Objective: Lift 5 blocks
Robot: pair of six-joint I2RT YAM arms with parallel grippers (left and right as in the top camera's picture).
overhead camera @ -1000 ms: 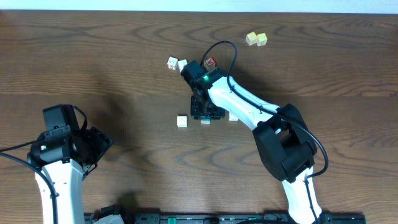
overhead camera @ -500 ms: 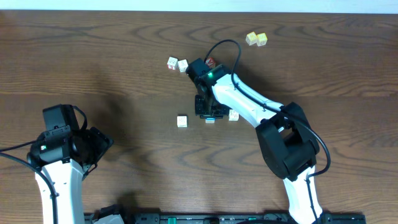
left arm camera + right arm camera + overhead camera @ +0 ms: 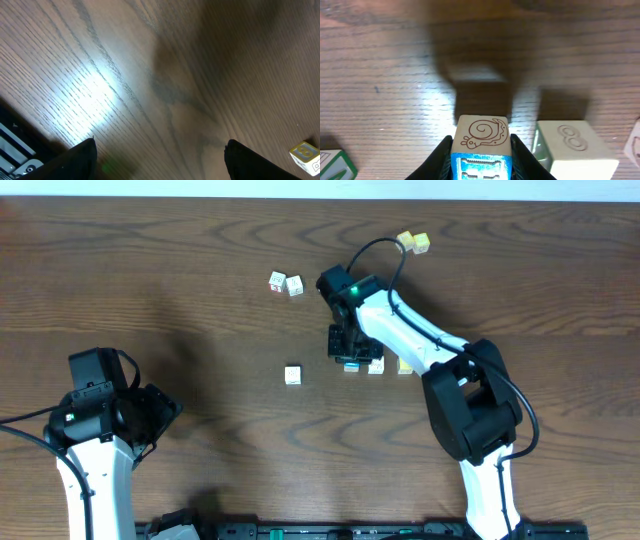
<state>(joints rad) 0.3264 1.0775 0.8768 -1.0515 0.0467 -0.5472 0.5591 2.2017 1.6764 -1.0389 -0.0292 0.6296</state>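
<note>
My right gripper (image 3: 351, 358) is shut on a small block (image 3: 352, 366) near the table's middle. In the right wrist view that block (image 3: 482, 132) shows a cream face with a snail drawing and a blue face, clamped between both fingers (image 3: 442, 157); its shadow touches it on the wood. A cream block (image 3: 376, 366) and a yellow block (image 3: 405, 365) lie just right of it; another white block (image 3: 292, 375) lies to the left. A block marked 8 (image 3: 567, 142) sits beside the held one. My left gripper (image 3: 160, 410) hangs open at the lower left, nothing between its fingers (image 3: 80, 160).
Two white cubes (image 3: 285, 283) lie at the back centre and a pale yellow-green pair (image 3: 412, 242) at the back right. A green-edged block (image 3: 330, 165) shows at the right wrist view's lower left. One block (image 3: 305, 152) lies right of the left gripper.
My right arm has swung to the right with the blue-faced block in its jaws, ending beside the cream and yellow blocks. The left arm has not moved.
</note>
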